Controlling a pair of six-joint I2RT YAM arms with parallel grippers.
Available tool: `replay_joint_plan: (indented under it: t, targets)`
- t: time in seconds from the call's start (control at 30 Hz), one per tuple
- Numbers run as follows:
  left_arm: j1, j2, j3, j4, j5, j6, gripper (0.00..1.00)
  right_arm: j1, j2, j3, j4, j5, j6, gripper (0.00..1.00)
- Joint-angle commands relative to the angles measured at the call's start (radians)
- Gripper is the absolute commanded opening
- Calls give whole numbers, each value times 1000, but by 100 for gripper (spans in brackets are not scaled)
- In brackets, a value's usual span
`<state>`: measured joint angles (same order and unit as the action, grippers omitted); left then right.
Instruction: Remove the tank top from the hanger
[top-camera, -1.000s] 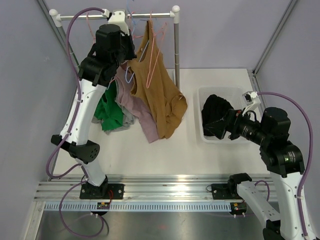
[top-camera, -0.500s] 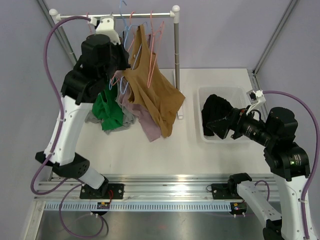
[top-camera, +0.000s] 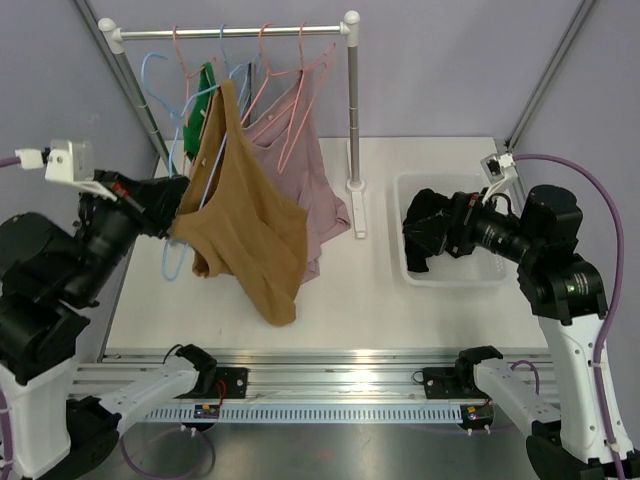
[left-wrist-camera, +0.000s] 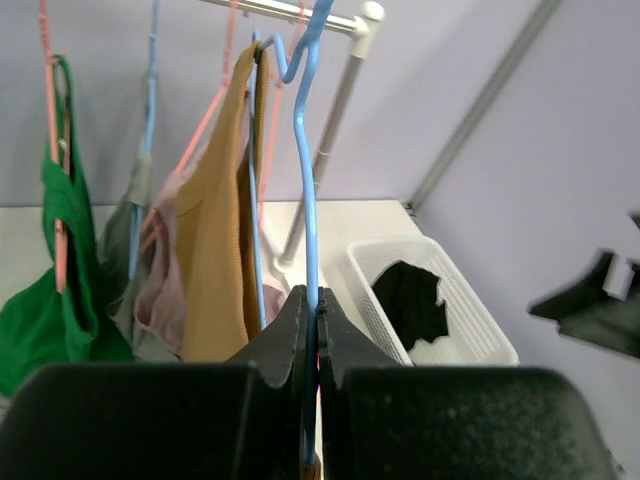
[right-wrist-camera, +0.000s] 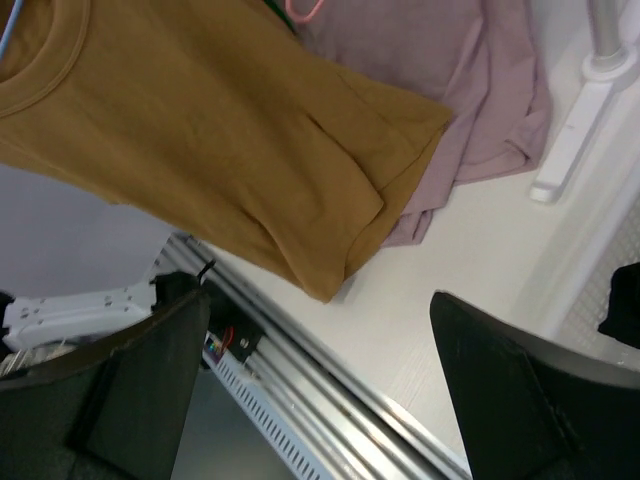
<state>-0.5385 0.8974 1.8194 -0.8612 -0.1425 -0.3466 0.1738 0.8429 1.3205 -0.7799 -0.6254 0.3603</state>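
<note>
Start at the left gripper (left-wrist-camera: 313, 308). Its jaws are pressed fully together on the shoulder wire of the blue hanger (left-wrist-camera: 305, 180), and nothing else is in the grip. Keep this clamp firm, because the hanger is your only anchor for the step.

The tank top (top-camera: 245, 230), mustard-brown, hangs from that hanger by its straps. It is held out in front of the rail (top-camera: 280, 30) and drapes over the mauve garment (top-camera: 320, 190). The hook looks free of the rail, but neither view confirms this. Hold the hanger steady and tilted so one strap can slide toward a shoulder end.

Move to the right gripper (right-wrist-camera: 318, 300). Its jaws stand wide apart and hold nothing. It sits over the white basket (left-wrist-camera: 470, 325), well apart from the tank top.

- Bring it across to the lower hem or side seam.
- Pinch only the mustard fabric, not the mauve layer behind it.
- Draw the fabric down and away from the hanger and let each strap clear in turn.

Avoid a hard pull, which could twist the wire in the left jaws.
</note>
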Motion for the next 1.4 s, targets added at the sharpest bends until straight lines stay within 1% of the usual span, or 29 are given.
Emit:
replay_joint_plan:
  t: [0.0,0.03,0.07,0.1,0.13,0.17,0.2,0.23,0.3,0.33,0.37,0.4,0.43,0.47,0.5,0.53,0.57,0.6,0.63,0.67,0.7,0.73,0.8,0.87,0.97,1.17,1.3,1.37]
  targets:
    - [-3,-113,-133,33,164,-15,0,-2,28,33,158,-158,43,99]
    - [-3,-144,-162,21,238,-14,0,-3,54,25,191,-198,86,99]
    - [-3,-169,-193,13,277,-14,0,-2,71,20,250,-274,110,99]
    - [-3,-193,-266,4,314,-20,0,0,88,10,275,-293,161,99]
    - [-3,-250,-307,5,375,-29,0,6,114,0,303,-307,186,100]
    - [-3,-277,-357,13,397,-38,0,16,120,-10,358,-318,201,99]
    - [-3,-310,-443,34,415,-61,0,32,130,-21,367,-301,210,99]
    - [-3,-363,-491,50,447,-72,0,97,134,-23,366,-231,200,100]
    - [-3,-414,-563,101,480,-109,0,200,145,-21,344,-124,160,100]
    - [-3,-455,-639,125,507,-130,0,301,162,-20,331,9,151,99]
    - [-3,-469,-669,145,526,-150,0,353,169,-23,334,77,144,99]
    - [-3,-482,-707,199,546,-198,0,392,174,-52,349,146,157,99]
    - [-3,-495,-759,220,575,-218,0,427,176,-73,372,261,166,97]
    - [-3,-509,-781,234,575,-235,0,490,176,-127,434,301,176,90]
    - [-3,-518,-801,263,574,-268,0,518,183,-147,462,338,196,87]
    - [-3,-523,-819,281,580,-290,0,553,191,-162,482,408,200,86]
    - [-3,-537,-863,303,587,-310,0,584,203,-176,519,447,197,84]
    - [-3,-543,-884,350,604,-354,0,648,214,-188,534,487,178,83]
    - [-3,-548,-906,372,619,-376,0,673,244,-190,542,562,167,81]
    - [-3,-555,-936,387,620,-408,0,693,260,-185,557,596,158,79]
    - [-3,-564,-947,401,615,-417,0,711,290,-184,562,619,138,74]
    - [-3,-568,-953,403,595,-425,0,717,304,-181,559,686,134,73]
    - [-3,-575,-965,413,592,-446,0,722,335,-185,565,733,115,72]
    - [-3,-580,-976,432,609,-463,0,721,358,-184,590,759,100,65]
    - [-3,-583,-982,435,604,-471,0,721,419,-150,570,771,74,56]
    - [-3,-584,-977,426,601,-465,0,721,464,-153,599,756,68,55]
    - [-3,-574,-979,416,589,-453,0,722,438,-168,637,713,80,63]
    - [-3,-571,-980,422,595,-453,0,719,430,-173,656,682,80,64]
